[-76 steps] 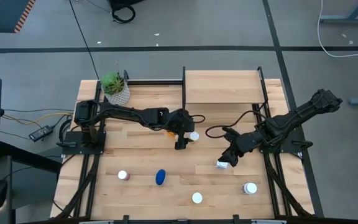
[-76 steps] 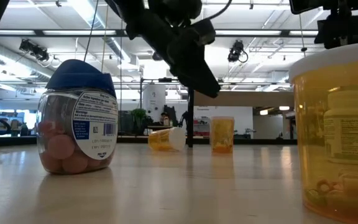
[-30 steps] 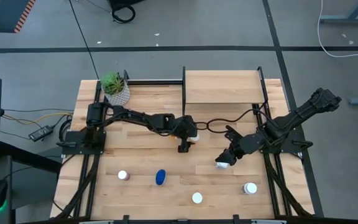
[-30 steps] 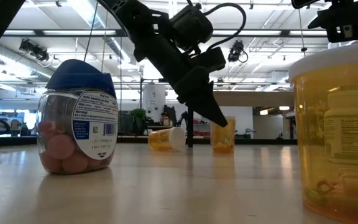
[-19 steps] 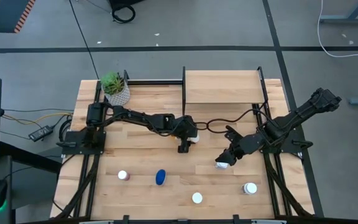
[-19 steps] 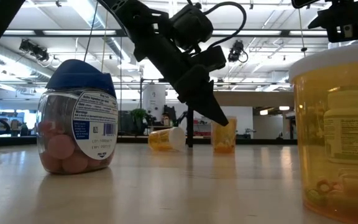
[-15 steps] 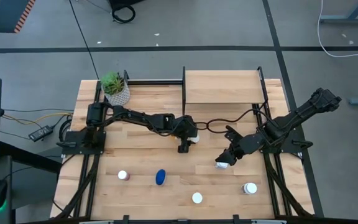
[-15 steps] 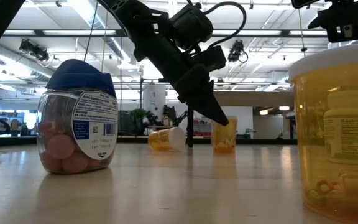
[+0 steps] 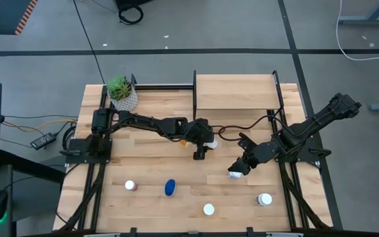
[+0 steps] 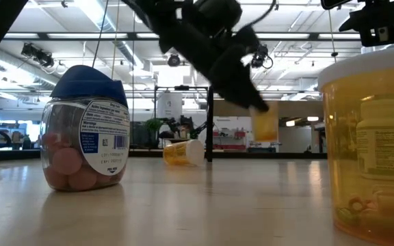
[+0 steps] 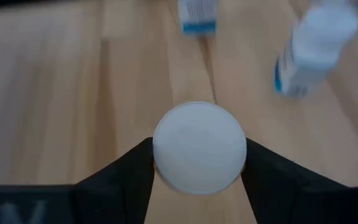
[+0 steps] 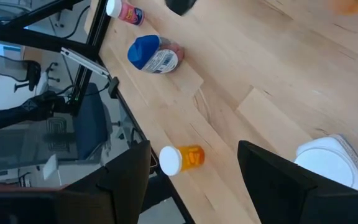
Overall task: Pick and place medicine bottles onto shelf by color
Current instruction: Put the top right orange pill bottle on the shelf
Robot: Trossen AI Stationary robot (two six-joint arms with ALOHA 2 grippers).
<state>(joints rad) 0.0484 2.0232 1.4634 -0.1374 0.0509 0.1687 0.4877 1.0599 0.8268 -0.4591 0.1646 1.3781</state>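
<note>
My left gripper (image 9: 202, 150) is over the table's middle, shut on an orange medicine bottle (image 10: 265, 127) with a white cap (image 11: 199, 147). A second orange bottle (image 10: 183, 152) lies on its side on the table behind it. My right gripper (image 9: 241, 168) hangs open to the right, nothing between its fingers (image 12: 272, 180). A white bottle (image 9: 234, 174) stands just beside it, and its cap (image 12: 329, 159) shows outside one finger. The wooden shelf (image 9: 235, 92) stands at the far edge. My left gripper pinches the orange bottle by its white cap (image 11: 166, 155), one finger on each side of the cap. The fingers (image 11: 126, 177) slant down from the table's left. The bottle hangs roughly upright below them, clear of the table.
Near the front edge stand a pink bottle (image 9: 129, 185), a blue bottle (image 9: 170, 187), an orange bottle with a white cap (image 9: 208, 209) and another bottle (image 9: 264, 199). A potted plant (image 9: 122, 92) sits at the far left corner. Black posts (image 9: 194, 92) flank the shelf.
My left gripper has risen and gone a little toward the table's right edge. The orange bottle, which stood on the table between its fingers, now hangs clear above the wood. My right arm has kept still.
</note>
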